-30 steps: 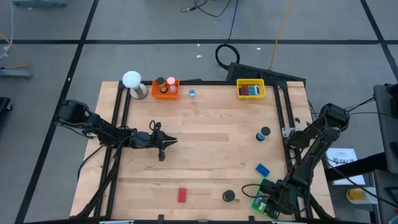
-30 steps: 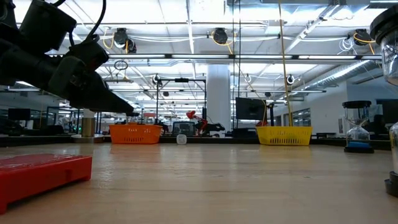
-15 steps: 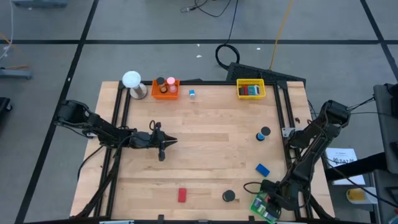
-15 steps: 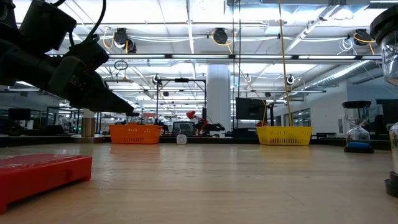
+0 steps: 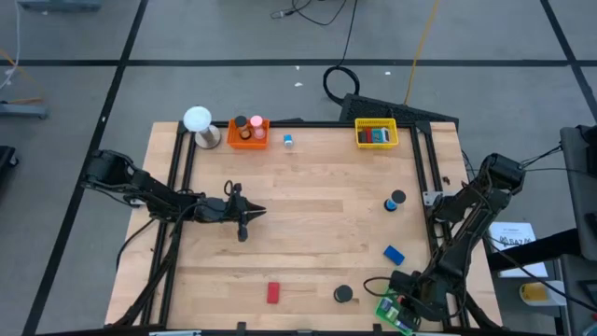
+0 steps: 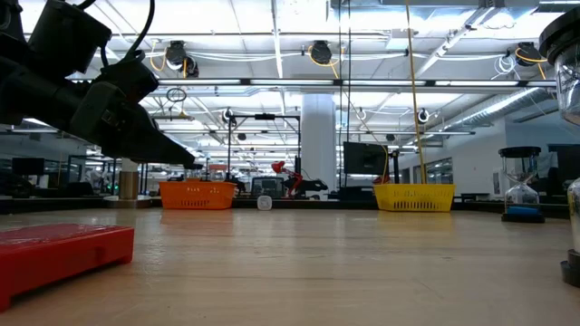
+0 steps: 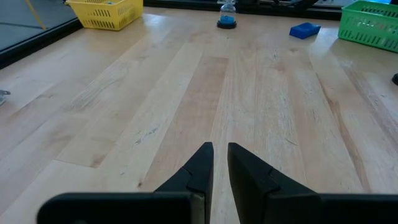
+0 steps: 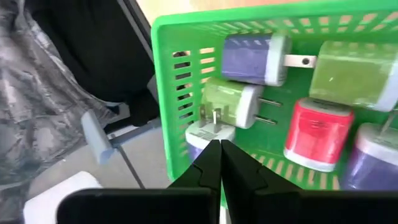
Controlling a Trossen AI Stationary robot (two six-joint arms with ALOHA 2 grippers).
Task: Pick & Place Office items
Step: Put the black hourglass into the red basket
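Note:
Loose office items lie on the wooden table: a red block (image 5: 272, 293), an hourglass, a blue block (image 5: 393, 253), and another hourglass, with blue sand. My left gripper (image 5: 250, 215) hovers over bare wood left of centre, its fingers (image 7: 219, 149) all but shut and holding nothing. My right gripper (image 8: 219, 146) is shut above the green tray (image 5: 396, 311) at the near right corner. That tray holds several purple, green and red plug-like pieces (image 8: 317, 130). My right gripper comes from above at a white plug-like piece (image 8: 208, 129) that lies against the green tray's wall. Its shut fingertips stand just before the piece's metal prongs (image 8: 215, 116). Whether they touch the piece, I cannot tell.
The orange tray (image 5: 248, 132) and the yellow tray (image 5: 376, 133) stand along the far edge. A white ball on a base (image 5: 198, 119) stands at the far left corner, and a small blue-and-white piece (image 5: 288, 140) lies beside the orange tray. Bare wood fills the table's middle.
My right gripper has shifted a little toward the table's near edge over the green tray, and has closed. The left arm and the loose items have kept still.

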